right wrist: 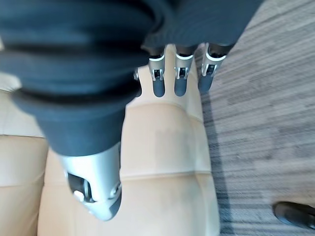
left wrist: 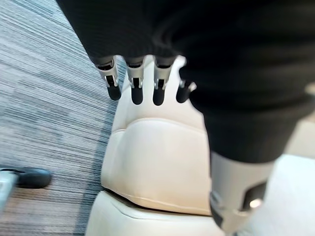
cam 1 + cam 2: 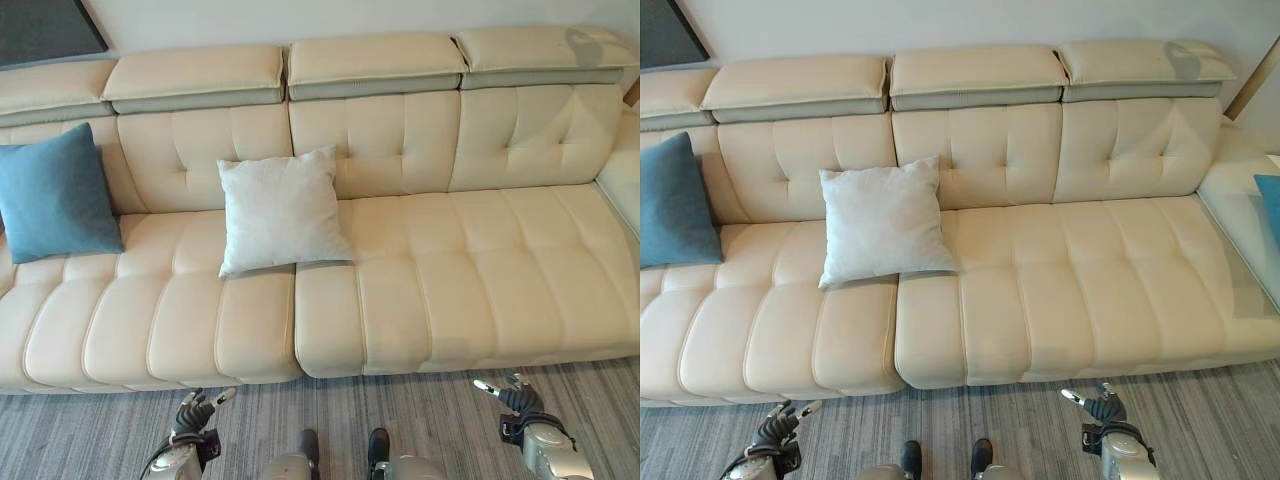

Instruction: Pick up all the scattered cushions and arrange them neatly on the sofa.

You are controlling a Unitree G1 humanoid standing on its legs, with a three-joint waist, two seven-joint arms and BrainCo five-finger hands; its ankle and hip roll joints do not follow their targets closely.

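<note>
A white cushion (image 3: 280, 208) leans against the backrest of the cream sofa (image 3: 450, 260), left of its middle. A blue cushion (image 3: 55, 195) stands against the backrest at the sofa's far left. The edge of another blue cushion (image 3: 1270, 200) shows on the sofa's right side section. My left hand (image 3: 192, 418) hangs low over the carpet in front of the sofa's left half, its fingers (image 2: 135, 86) straight and holding nothing. My right hand (image 3: 515, 400) hangs low before the right half, fingers (image 1: 179, 76) also straight and empty. Both hands are well short of the cushions.
Grey striped carpet (image 3: 400, 410) runs along the sofa's front edge. The right half of the seat (image 3: 500, 270) is bare leather. A dark panel (image 3: 40, 25) hangs on the wall at the upper left.
</note>
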